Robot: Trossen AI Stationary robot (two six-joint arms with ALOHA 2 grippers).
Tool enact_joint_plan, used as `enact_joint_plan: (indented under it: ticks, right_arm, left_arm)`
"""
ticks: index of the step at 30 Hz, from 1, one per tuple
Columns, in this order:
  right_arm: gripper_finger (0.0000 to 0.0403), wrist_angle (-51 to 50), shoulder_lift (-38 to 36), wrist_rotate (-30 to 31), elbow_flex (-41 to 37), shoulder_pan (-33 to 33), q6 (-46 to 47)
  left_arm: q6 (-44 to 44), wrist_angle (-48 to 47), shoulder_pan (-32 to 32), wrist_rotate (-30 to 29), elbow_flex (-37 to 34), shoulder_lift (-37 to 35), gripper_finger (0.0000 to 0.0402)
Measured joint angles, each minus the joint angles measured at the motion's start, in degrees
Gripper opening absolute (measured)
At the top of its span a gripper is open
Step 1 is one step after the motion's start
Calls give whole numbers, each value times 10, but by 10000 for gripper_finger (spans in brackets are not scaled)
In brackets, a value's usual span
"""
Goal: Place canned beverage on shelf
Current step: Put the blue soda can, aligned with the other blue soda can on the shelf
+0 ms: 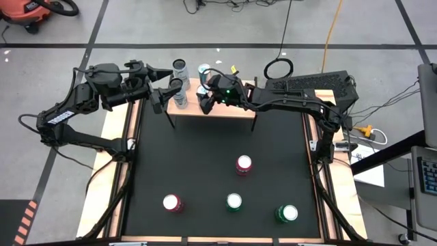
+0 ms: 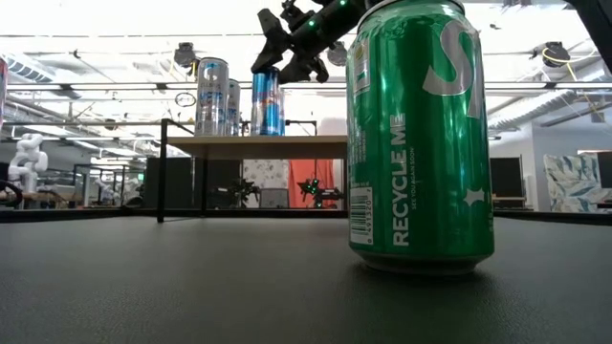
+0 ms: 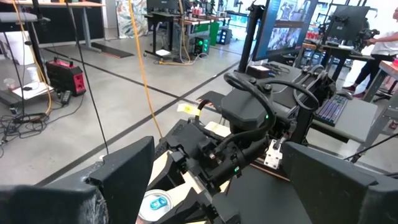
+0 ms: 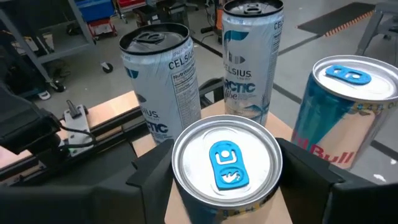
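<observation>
We find the shelf (image 1: 225, 109) beneath both grippers. The right gripper (image 4: 224, 168) grasps a blue-tabbed can (image 4: 225, 163), its lower body hidden. The left gripper (image 1: 172, 89) stands released beside two silver cans (image 4: 158, 81).

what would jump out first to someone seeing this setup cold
Both arms meet at the shelf on the table's far edge, where tall slim cans stand together. The right gripper is closed around a blue-tabbed can beside two Celsius cans and a Red Bull can, with the open left gripper alongside. Four more cans wait on the black mat; the green one fills the low view.
</observation>
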Motion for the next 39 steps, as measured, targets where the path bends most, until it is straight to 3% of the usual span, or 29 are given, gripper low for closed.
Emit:
enact_joint_plan:
  ticks: [39]
  right_arm:
    - [222,-2,0,2,0,-1,-15]
  left_arm:
    - [0,0,0,10,0,0,358]
